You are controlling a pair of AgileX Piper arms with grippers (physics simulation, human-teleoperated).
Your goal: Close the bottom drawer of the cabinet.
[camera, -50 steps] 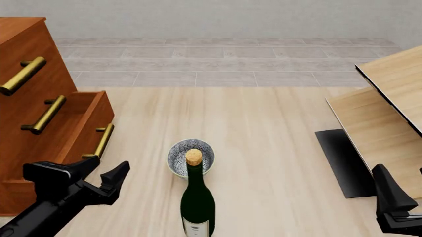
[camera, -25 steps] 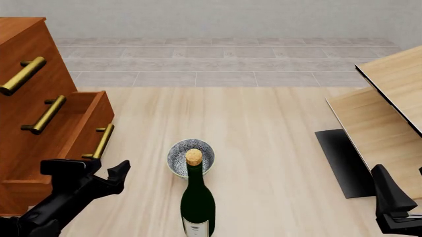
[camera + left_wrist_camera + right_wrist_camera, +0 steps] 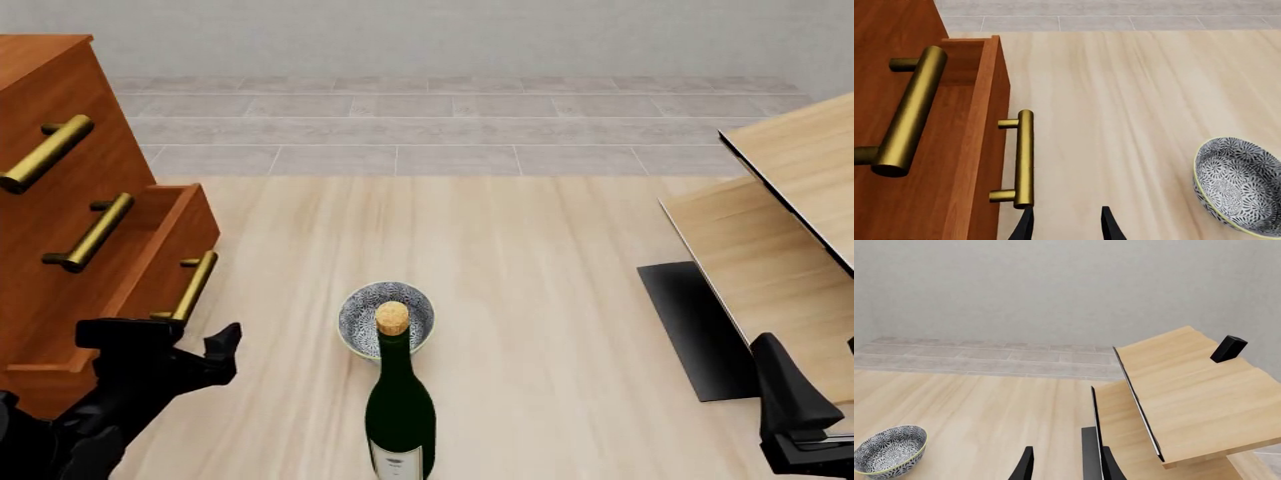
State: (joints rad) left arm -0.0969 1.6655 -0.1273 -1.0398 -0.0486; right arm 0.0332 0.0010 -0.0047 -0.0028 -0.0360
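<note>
Pretty bright and even all over, soft light with no obvious source. Shadows are faint, just a slight darkening under the bowl [image 3: 386, 318] and beside the wine bottle [image 3: 399, 412]. The brass handle [image 3: 1023, 158] catches a mild sheen, no harsh glare. Everything's sharp edge to edge, no blur, no visible lens warping. Clean render look.

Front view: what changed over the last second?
The left pincer swung in toward the cabinet, up against the bottom drawer front just under its handle. The drawer slid partway in, though it sticks out yet. Nothing was gripped. Wine bottle, bowl, pale panels and right pincer stayed put.
</note>
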